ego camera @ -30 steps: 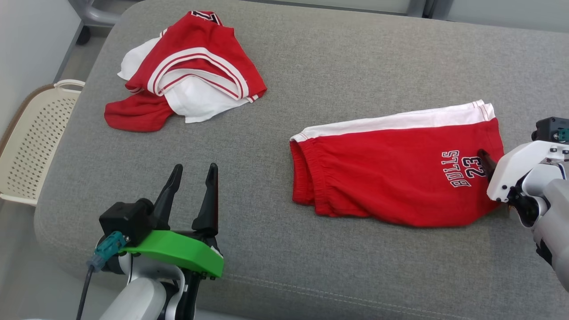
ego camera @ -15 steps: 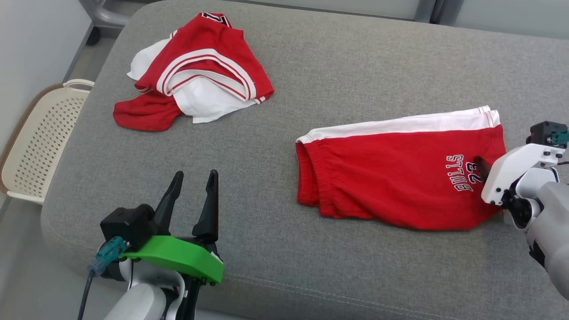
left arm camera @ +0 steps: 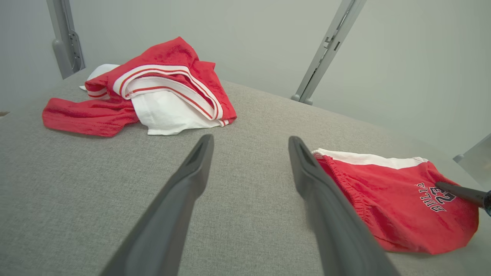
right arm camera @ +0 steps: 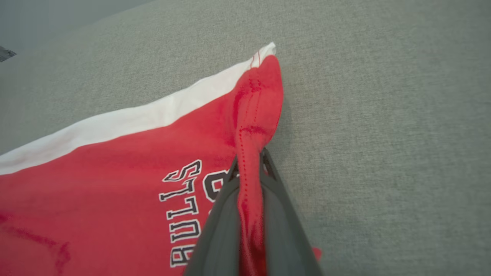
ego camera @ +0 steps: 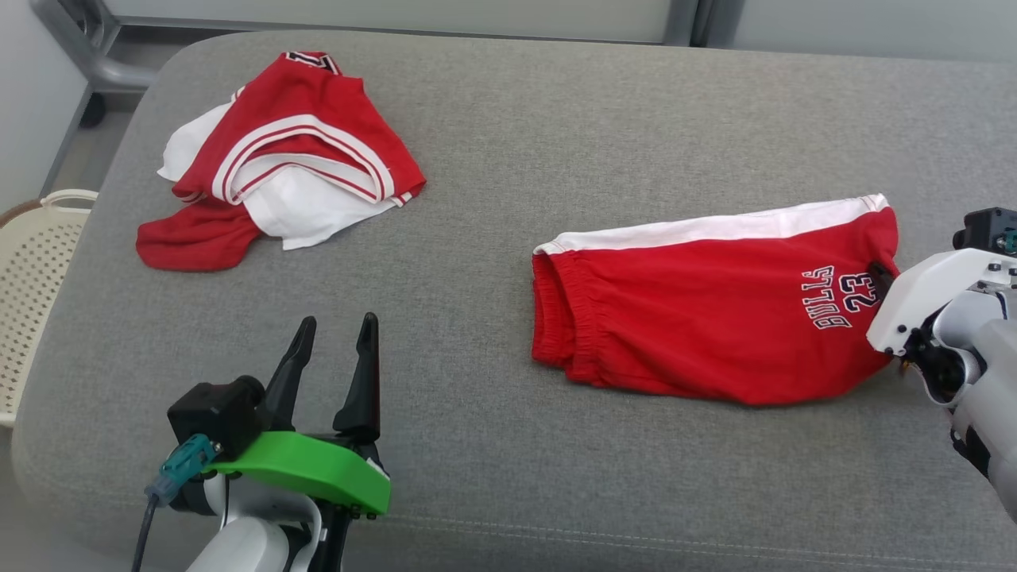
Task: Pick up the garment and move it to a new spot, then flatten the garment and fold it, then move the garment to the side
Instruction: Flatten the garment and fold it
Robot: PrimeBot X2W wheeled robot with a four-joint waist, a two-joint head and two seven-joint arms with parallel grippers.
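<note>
Though beside the cushion [ego camera: 508, 477], basket [ego camera: 32, 262] well apart from shorts [ego camera: 699, 326].

All three feeds reach me bright and evenly lit, the light soft. The grey woven cushion [ego camera: 508, 119] shows crisp weave on the head view. The folded red shorts with a white band [ego camera: 699, 318] cast only a thin soft shadow at their near edge. Left wrist feed: grey metal posts [left arm camera: 327, 50] lean with wide-angle distortion. Right wrist feed: the long dark fingers [right arm camera: 284, 230] blur near the lens.
</note>
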